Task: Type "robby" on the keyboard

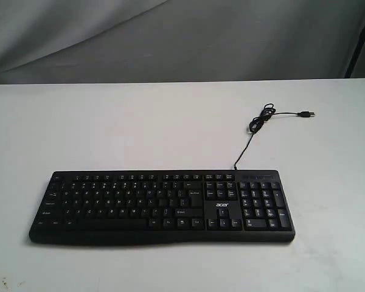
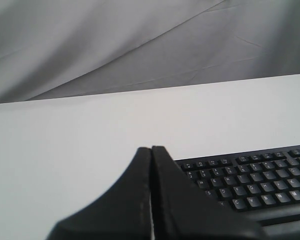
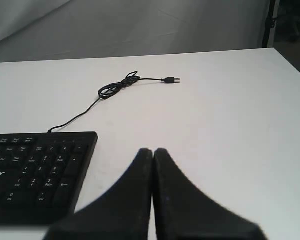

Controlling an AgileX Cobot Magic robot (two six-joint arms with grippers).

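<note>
The black keyboard (image 1: 161, 207) lies flat on the white table (image 1: 109, 128), near its front edge, with the white acer logo (image 1: 222, 205) between letters and number pad. Its thin cable (image 1: 255, 131) runs back to a small coil and a loose USB plug (image 1: 306, 114). Neither gripper shows in the exterior view. In the left wrist view my left gripper (image 2: 151, 149) is shut and empty, hanging beside the keyboard's (image 2: 255, 182) letter end. In the right wrist view my right gripper (image 3: 153, 151) is shut and empty, off the keyboard's (image 3: 37, 170) number-pad end.
A grey cloth backdrop (image 1: 170, 36) hangs behind the table's far edge. A dark stand (image 1: 360, 36) rises at the back right corner. The coiled cable (image 3: 117, 87) and plug (image 3: 172, 80) lie on the table behind the keyboard's right end.
</note>
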